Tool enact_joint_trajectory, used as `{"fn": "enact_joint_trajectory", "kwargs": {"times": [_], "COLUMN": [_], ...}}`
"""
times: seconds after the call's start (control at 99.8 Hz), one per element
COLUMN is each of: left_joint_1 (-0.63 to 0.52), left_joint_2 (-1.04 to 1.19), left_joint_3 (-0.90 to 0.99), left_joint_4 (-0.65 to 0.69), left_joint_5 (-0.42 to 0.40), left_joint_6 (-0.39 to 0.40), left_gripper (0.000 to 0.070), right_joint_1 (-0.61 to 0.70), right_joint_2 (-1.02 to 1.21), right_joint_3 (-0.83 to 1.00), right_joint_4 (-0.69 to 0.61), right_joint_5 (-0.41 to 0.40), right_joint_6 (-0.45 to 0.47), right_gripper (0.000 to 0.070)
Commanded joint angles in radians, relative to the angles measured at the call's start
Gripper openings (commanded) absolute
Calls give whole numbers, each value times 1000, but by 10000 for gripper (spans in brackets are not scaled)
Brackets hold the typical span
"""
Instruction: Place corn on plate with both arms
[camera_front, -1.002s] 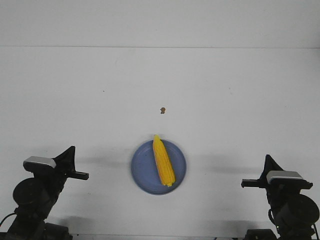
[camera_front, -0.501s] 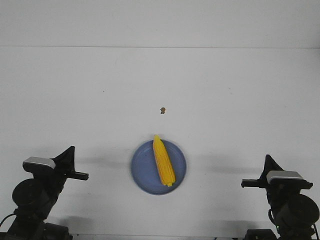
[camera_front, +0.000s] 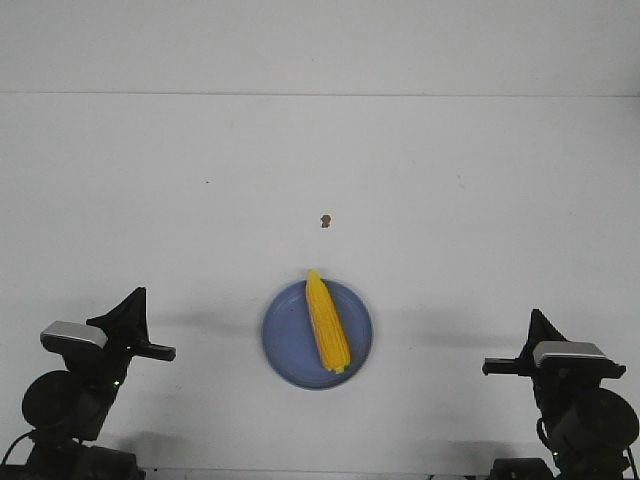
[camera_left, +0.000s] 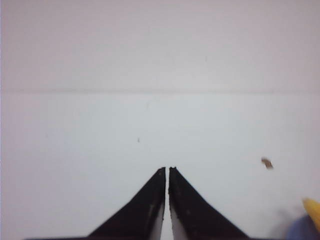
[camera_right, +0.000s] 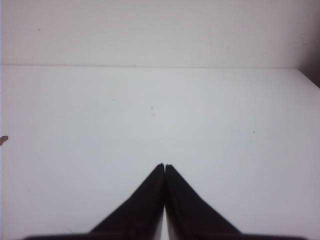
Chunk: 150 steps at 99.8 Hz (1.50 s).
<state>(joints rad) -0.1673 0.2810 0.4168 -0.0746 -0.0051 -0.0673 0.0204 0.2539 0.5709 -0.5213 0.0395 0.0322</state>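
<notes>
Starting at the near-left corner of the white table (camera_front: 480, 160), your left gripper (camera_left: 167, 169) is raised with its jaws pressed together on nothing, which suits an arm that has no more carrying to do. Toward the middle of the near edge sits the periwinkle-blue plate (camera_front: 284, 352), and the corn cob (camera_front: 326, 322) lies on it lengthwise, pointed end toward the far edge and reaching just over the rim, blunt end inside the near rim; that lie keeps it cradled so it should not roll off. A tiny brown speck (camera_front: 325, 221) rests on the table beyond the plate. At the near-right corner, your right gripper (camera_right: 164, 165) is likewise closed and empty, well apart from the plate. Judging by this, the placing looks complete.
</notes>
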Motion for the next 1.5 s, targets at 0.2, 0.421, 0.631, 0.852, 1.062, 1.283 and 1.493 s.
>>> {"fn": "enact_joint_trajectory", "kwargs": {"times": [0.2,0.421,0.631,0.852,1.062,1.283,1.493], "left_joint_1": [17,39,66,70,70,70,70], "left_joint_2": [-116,-254,-278,-278,-278,-278,-278], "left_joint_3": [-232,-342,-389,-403,-402,-402,-402], "left_joint_4": [154,156,192,227,233,233,233], "left_joint_5": [-5,-5,-5,-5,-4,-4,-3], "left_joint_6": [24,23,23,23,14,14,14], "left_gripper": [15,15,15,15,15,15,15], "right_joint_1": [0,0,0,0,0,0,0], "right_joint_2": [2,2,2,2,2,2,2], "right_joint_3": [7,7,7,7,7,7,7], "right_joint_4": [11,11,11,12,12,12,12], "right_joint_5": [3,3,3,3,3,3,3], "right_joint_6": [-6,-6,-6,-6,-6,-6,-6], "right_gripper": [0,0,0,0,0,0,0]}}
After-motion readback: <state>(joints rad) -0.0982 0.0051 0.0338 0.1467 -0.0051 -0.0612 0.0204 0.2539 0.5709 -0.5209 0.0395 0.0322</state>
